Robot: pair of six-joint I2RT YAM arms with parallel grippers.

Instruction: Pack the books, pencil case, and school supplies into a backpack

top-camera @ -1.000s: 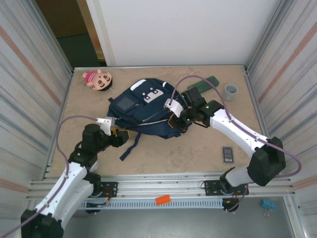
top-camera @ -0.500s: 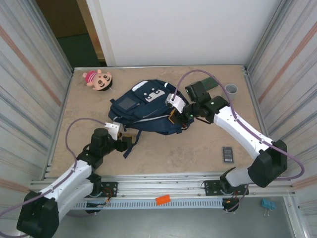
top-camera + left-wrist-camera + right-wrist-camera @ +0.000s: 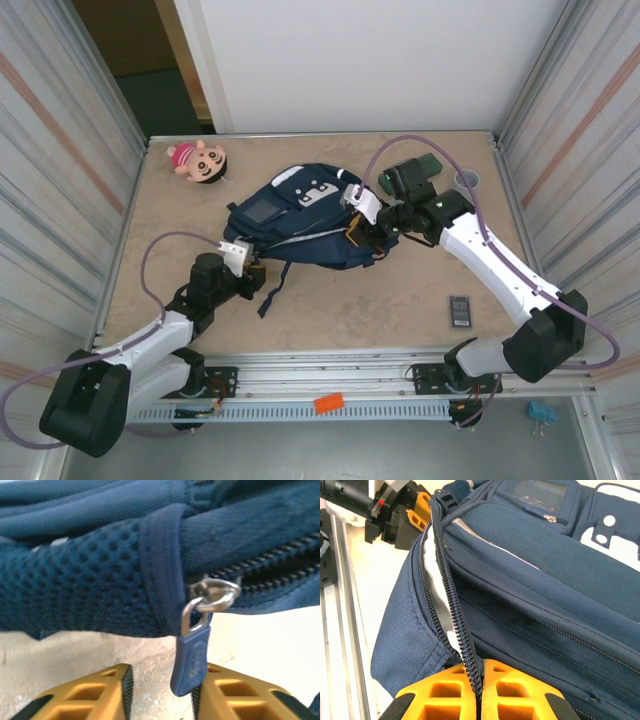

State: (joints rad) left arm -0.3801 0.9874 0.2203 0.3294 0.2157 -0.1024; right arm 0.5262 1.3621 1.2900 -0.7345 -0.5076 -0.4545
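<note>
The navy backpack (image 3: 300, 212) lies mid-table, its main zipper partly open on a pale lining (image 3: 438, 587). My right gripper (image 3: 363, 232) (image 3: 479, 672) is shut on the zipper edge at the bag's right end. At the bag's lower left corner, my left gripper (image 3: 256, 275) (image 3: 162, 690) stands open. The blue zipper pull (image 3: 192, 661) hangs between its fingers and rests against the right one (image 3: 235, 697). The dark green pencil case (image 3: 431, 164) lies at the back right, partly behind the right arm. A dark calculator (image 3: 459, 310) sits front right. The books are out of view.
A pink plush doll (image 3: 198, 160) lies at the back left and a grey cup (image 3: 466, 180) stands by the pencil case. A loose backpack strap (image 3: 270, 292) trails toward the front. Striped walls close in both sides of the table.
My left gripper has moved right to the zipper pull and its jaws have narrowed. The right gripper has lifted the backpack's edge slightly.
</note>
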